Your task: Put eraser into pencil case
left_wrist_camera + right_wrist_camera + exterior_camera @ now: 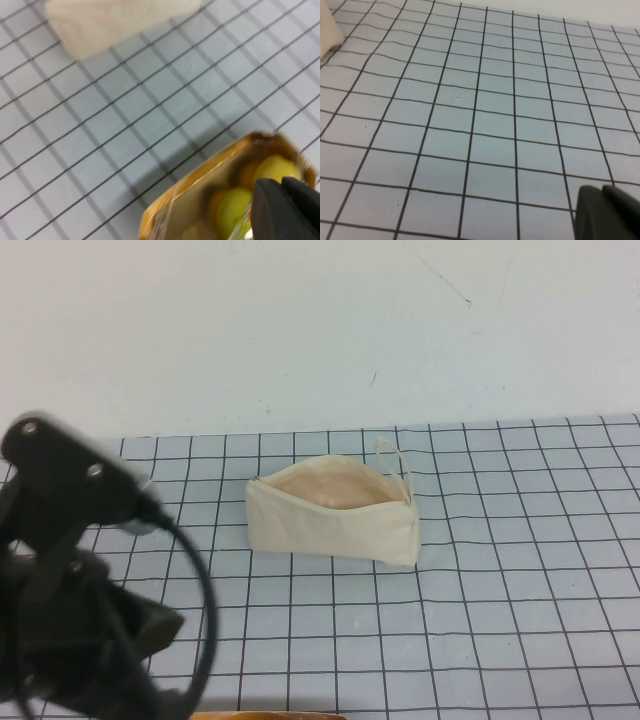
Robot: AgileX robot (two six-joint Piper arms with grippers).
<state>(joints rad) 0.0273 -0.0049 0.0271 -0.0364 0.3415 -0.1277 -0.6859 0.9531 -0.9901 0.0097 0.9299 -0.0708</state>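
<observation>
The pencil case (335, 510), a cream fabric pouch, lies open in the middle of the grid mat, its peach lining showing and its pull loop (395, 458) at the far right end. It shows blurred in the left wrist view (110, 22), and one corner of it shows in the right wrist view (327, 30). The eraser is not in view. My left gripper (281, 181) is shut, with nothing seen between its fingers, above a box at the mat's near edge. My right gripper (601, 189) is shut and empty over bare mat to the right of the pouch.
An orange-brown box (210, 185) with yellow and orange round pieces in it sits under my left gripper; its edge shows at the near edge of the mat (270, 716). My left arm (80, 570) fills the near left. A plain white wall rises behind the mat.
</observation>
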